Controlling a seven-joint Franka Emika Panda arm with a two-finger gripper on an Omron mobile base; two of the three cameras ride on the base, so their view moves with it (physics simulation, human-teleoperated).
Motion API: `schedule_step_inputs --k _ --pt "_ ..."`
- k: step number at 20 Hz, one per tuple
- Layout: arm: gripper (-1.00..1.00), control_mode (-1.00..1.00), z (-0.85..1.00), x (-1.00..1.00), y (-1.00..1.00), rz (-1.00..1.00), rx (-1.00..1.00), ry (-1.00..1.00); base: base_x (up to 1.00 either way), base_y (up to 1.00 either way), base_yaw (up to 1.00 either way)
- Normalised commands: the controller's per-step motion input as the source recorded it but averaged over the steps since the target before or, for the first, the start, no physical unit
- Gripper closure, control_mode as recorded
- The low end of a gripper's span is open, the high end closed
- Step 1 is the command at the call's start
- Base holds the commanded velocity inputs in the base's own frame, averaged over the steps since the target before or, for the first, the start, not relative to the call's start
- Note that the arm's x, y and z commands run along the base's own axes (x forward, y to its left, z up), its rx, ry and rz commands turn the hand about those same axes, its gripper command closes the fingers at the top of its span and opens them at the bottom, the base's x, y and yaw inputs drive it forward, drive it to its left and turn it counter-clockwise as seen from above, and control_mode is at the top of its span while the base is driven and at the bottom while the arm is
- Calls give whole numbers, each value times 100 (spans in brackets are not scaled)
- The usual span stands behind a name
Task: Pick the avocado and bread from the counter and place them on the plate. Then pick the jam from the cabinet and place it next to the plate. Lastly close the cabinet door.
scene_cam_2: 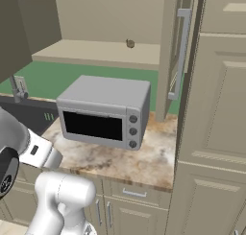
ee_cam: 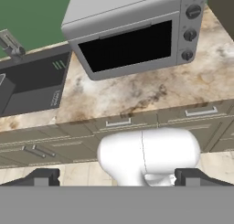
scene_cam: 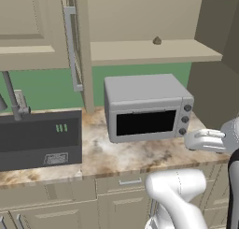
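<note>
1. Microwave [scene_cam: 147, 106]: a grey oven with a dark window and three knobs, standing on the counter [scene_cam: 135, 153] directly below the open cabinet [scene_cam: 154, 50].
2. Sink [scene_cam: 39, 137]: a dark basin set into the counter to the left of the microwave, with a faucet [scene_cam: 11, 95] behind it against the green wall.
3. Jam [scene_cam: 157, 40]: a tiny brown object with a narrower top, standing alone on the cabinet shelf, above the microwave's right half.
4. Cabinet door [scene_cam: 74, 46]: swung open, seen nearly edge-on, its long silver bar handle facing the camera; it stands left of the shelf and above the gap between sink and microwave.
5. Drawers [ee_cam: 119, 125]: beige fronts with silver bar handles beneath the counter edge.
6. Gripper [ee_cam: 117, 177]: in the hand view its two dark tips stand far apart at the lower corners, spread wide, nothing between them and nothing touched; it looks from in front of the drawers toward the microwave.
</note>
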Motion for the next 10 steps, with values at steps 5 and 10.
schedule_step_inputs --k 5,10 --pt "-100 -100 0 -2 -13 0 0 -9 0 0 0" --pt "-100 -100 0 -36 0 -6 0 -20 0 0 0"
